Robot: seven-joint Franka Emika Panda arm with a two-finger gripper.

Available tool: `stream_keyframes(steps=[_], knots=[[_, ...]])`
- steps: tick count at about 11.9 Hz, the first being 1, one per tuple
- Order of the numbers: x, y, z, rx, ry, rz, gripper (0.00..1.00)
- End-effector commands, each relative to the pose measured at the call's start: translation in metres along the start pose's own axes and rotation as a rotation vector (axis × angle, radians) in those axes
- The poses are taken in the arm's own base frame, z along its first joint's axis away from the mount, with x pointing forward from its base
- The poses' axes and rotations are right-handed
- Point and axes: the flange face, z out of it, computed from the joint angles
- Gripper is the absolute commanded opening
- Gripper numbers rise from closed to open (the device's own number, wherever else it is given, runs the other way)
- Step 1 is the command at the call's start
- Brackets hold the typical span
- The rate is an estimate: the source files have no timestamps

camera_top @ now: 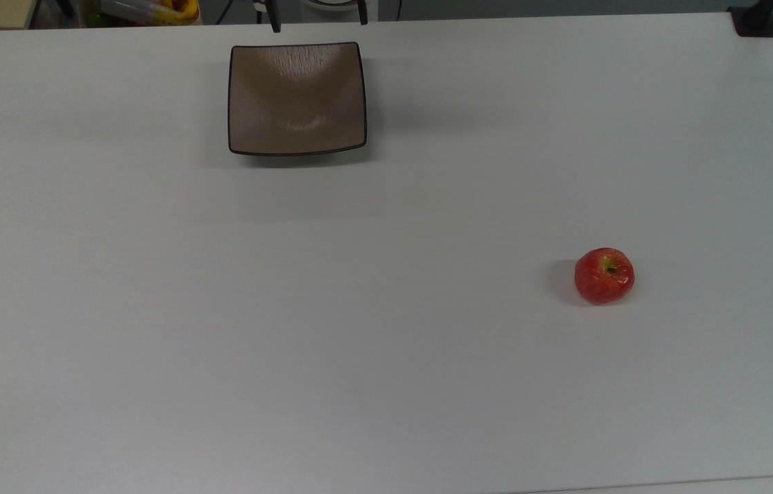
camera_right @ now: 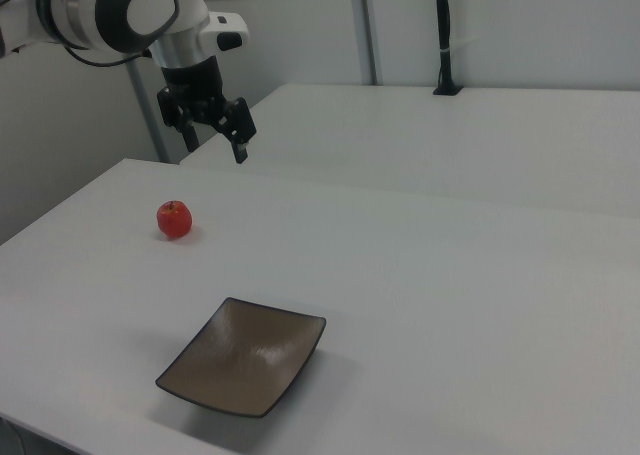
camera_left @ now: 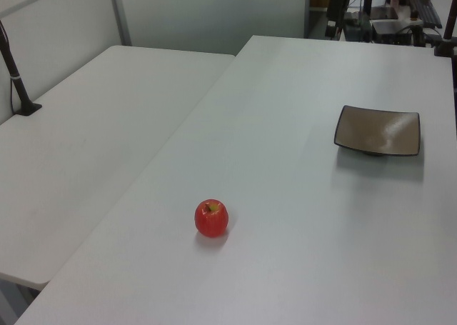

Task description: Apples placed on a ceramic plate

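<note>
A small glossy red apple [camera_top: 604,276] with a yellow-green stem dimple rests on the white table, toward the top view's lower right. It also appears in the left view [camera_left: 211,218] and the right view [camera_right: 174,219]. The square brown-beige ceramic plate [camera_top: 297,98] with a thin dark rim [camera_right: 245,357] lies bare near the top view's upper edge, far from the apple [camera_left: 378,131]. In the right view my gripper [camera_right: 215,145] hangs in the air above and to the right of the apple, open, with nothing between its fingers.
A second white table [camera_left: 86,139] adjoins this one along a seam. A black post [camera_left: 16,75] [camera_right: 443,35] is clamped to it. Another black clamp [camera_top: 755,20] sits at the top view's upper right corner. Clutter [camera_top: 149,10] lies beyond the far edge.
</note>
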Motion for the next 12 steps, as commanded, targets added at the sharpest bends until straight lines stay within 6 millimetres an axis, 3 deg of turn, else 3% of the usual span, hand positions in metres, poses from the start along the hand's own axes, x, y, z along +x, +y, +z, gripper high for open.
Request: stream_keyframes(steps=[1, 7, 10, 11, 12], knots=[[-0.004, -0.006, 0.010, 0.016, -0.020, -0.020, 1.00], [-0.004, -0.014, 0.014, 0.018, -0.033, -0.042, 1.00], [0.005, -0.027, 0.030, 0.017, -0.045, -0.066, 1.00], [0.006, -0.045, 0.029, 0.016, -0.026, -0.088, 1.00], [0.012, -0.060, 0.014, 0.018, 0.023, -0.106, 1.00]])
